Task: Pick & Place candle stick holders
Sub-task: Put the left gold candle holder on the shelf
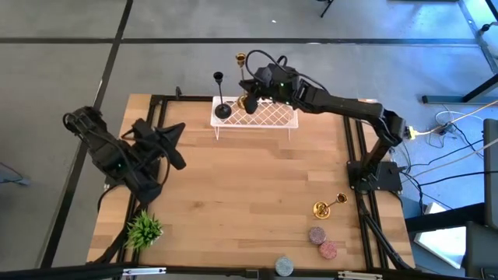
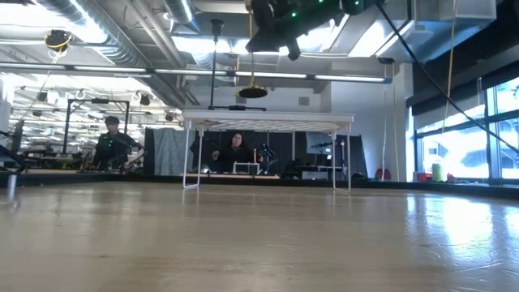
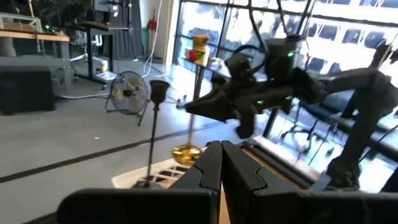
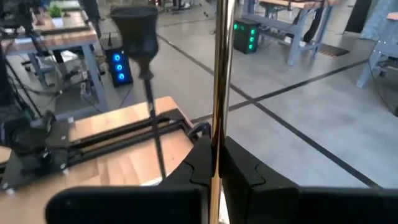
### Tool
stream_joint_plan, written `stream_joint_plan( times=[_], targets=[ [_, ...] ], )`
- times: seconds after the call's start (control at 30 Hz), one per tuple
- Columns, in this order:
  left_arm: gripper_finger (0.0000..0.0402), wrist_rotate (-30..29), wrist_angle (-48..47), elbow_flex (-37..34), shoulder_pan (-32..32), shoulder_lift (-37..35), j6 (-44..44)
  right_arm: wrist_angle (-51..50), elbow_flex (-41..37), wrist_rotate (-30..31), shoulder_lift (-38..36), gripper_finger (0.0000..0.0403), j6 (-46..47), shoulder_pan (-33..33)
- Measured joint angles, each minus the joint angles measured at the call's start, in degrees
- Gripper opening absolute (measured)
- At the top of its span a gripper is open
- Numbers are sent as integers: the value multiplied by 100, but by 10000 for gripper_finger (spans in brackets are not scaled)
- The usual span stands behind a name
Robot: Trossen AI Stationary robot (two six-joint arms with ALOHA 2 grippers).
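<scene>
The table (image 1: 249,179) is carrying a white wire rack (image 1: 268,117) at its far edge, serving as the stand for the holders, with the black holder (image 1: 222,97) already standing upright on its left end. The right gripper (image 1: 253,92) is clamping a gold holder (image 1: 242,74) by its stem, keeping it upright over the rack so its base can settle flat. The left gripper (image 1: 177,159) is waiting pinched together and empty at the left, while the other gold holder (image 1: 330,205) is standing upright near the right front.

Right arm at full reach, left arm tucked in.
Right gripper (image 1: 250,99) sits clamped at the table's far edge; left gripper (image 1: 177,161) hangs closed, lifted off the left side.
</scene>
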Motion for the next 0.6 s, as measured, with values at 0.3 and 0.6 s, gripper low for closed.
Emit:
stream_joint_plan(
  times=[0.3, 0.6],
  targets=[
    [1, -182, -2, -806, -107, 2, -1624, 167, -12, -211, 167, 15, -86, -53],
    [2, -228, 17, -869, -107, 2, -1867, 703, -267, -173, 184, 15, -86, -66]
  ],
)
